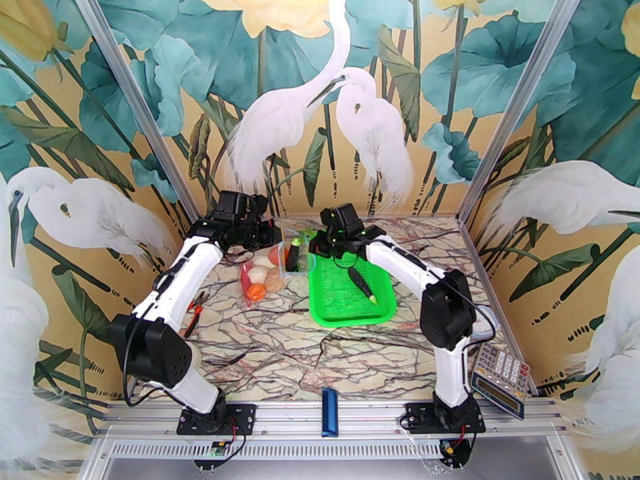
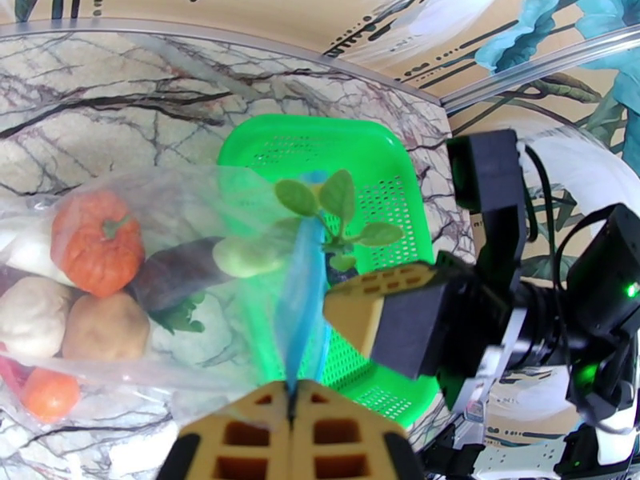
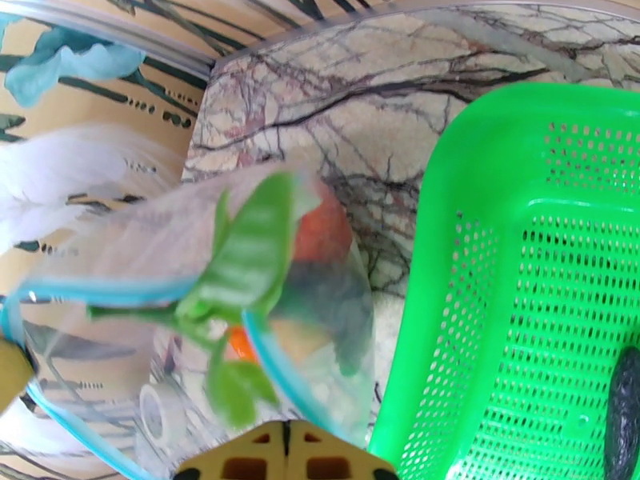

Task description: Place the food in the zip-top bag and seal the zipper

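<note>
The clear zip-top bag (image 1: 260, 274) lies between both grippers, left of the green basket. Through it I see food: an orange tomato (image 2: 96, 242), a tan potato (image 2: 104, 326), a dark eggplant (image 2: 172, 274) and a pale garlic (image 2: 32, 314). My left gripper (image 2: 292, 390) is shut on the light-blue zipper (image 2: 300, 314) at the bag's mouth. A leafy green piece (image 2: 336, 206) stands at the mouth, just in front of my right gripper (image 3: 286, 426). That gripper's jaws are closed beside the zipper edge (image 3: 264, 362); whether they pinch anything I cannot tell.
The bright green mesh basket (image 1: 352, 314) sits right of the bag with one dark long vegetable (image 1: 362, 286) in it. Red pliers (image 1: 194, 310) lie by the left arm. A dark-blue bar (image 1: 329, 411) rests on the front rail and a calculator (image 1: 500, 378) at the right.
</note>
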